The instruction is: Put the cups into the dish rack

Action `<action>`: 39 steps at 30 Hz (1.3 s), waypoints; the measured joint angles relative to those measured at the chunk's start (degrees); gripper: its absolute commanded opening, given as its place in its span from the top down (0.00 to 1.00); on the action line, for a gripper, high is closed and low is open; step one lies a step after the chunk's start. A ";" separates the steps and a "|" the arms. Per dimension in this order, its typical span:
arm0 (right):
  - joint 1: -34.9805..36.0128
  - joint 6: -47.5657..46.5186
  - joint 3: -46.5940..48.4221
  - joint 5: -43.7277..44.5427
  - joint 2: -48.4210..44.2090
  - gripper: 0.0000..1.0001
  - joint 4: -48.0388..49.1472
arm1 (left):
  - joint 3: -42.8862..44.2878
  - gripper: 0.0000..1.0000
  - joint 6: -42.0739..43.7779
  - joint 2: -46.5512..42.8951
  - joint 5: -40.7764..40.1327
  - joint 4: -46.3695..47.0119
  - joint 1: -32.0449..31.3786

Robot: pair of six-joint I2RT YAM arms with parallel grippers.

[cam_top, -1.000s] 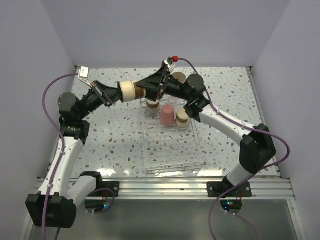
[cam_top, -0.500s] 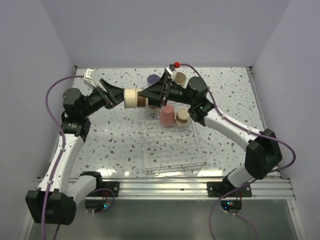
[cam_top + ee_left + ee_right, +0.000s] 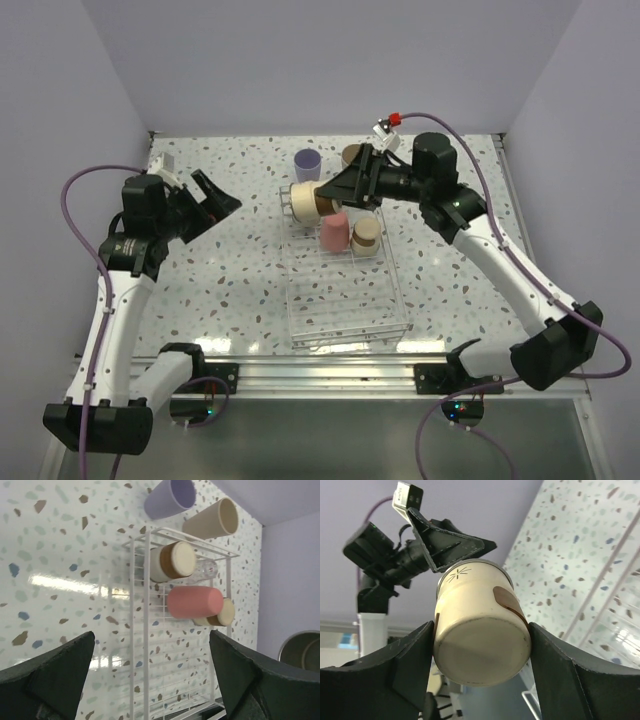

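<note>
Top camera looks down from behind; left wrist, seemingly oblique, shares its dish rack (image 3: 345,305).

Flat table top (image 3: 220,270): white, speckled with brown, grey and blue flecks. Long wire dish rack (image 3: 134,630): white wire, open sides. Small plastic cups: lavender tumbler (image 3: 170,499); beige tumbler (image 3: 212,521); coral-pink tumbler (image 3: 194,602); brown-grey tumbler with cream base (image 3: 172,562); cream tumbler with brown patch (image 3: 480,625), in the matt black right gripper (image 3: 481,647)
</note>
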 measured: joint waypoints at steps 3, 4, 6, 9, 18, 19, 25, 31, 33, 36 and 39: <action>0.52 -8.13 4.98 3.26 0.79 0.91 -10.84 | 0.00 0.00 1.14 -0.37 -2.89 -4.04 0.00; 0.96 -11.19 7.17 4.90 1.49 0.92 -14.82 | 0.00 0.00 1.36 -0.61 -3.72 -5.01 -0.02; 2.89 -17.25 13.70 10.93 4.46 0.94 -24.24 | 0.00 0.00 2.01 -1.25 -4.90 -6.43 0.00; 8.41 -25.70 26.97 20.63 12.70 1.00 -36.35 | 0.00 0.00 2.36 -2.10 -5.86 -7.78 0.00; 14.36 -34.34 38.05 36.26 30.47 1.00 -54.03 | 0.26 0.00 3.56 -3.85 -8.07 -10.60 0.00; 14.53 -34.60 39.04 37.51 32.09 1.00 -55.10 | 0.33 0.00 3.69 -4.07 -8.28 -10.95 0.00; 16.52 -35.39 45.13 41.18 37.73 1.00 -56.76 | 0.92 0.00 4.24 -4.76 -8.74 -11.78 0.00; 18.05 -35.45 47.12 43.34 40.09 1.00 -56.85 | 1.79 0.00 5.20 -4.72 -9.33 -12.41 0.00; 18.21 -35.63 47.12 44.28 40.92 1.00 -57.07 | 2.21 0.00 5.55 -4.50 -9.60 -12.57 0.00; 18.23 -35.95 47.12 46.27 42.66 1.00 -57.20 | 2.54 0.00 5.77 -4.09 -9.77 -12.57 0.00; 18.23 -36.06 47.12 46.71 43.95 1.00 -57.16 | 2.54 0.00 6.10 -3.76 -9.77 -12.57 0.00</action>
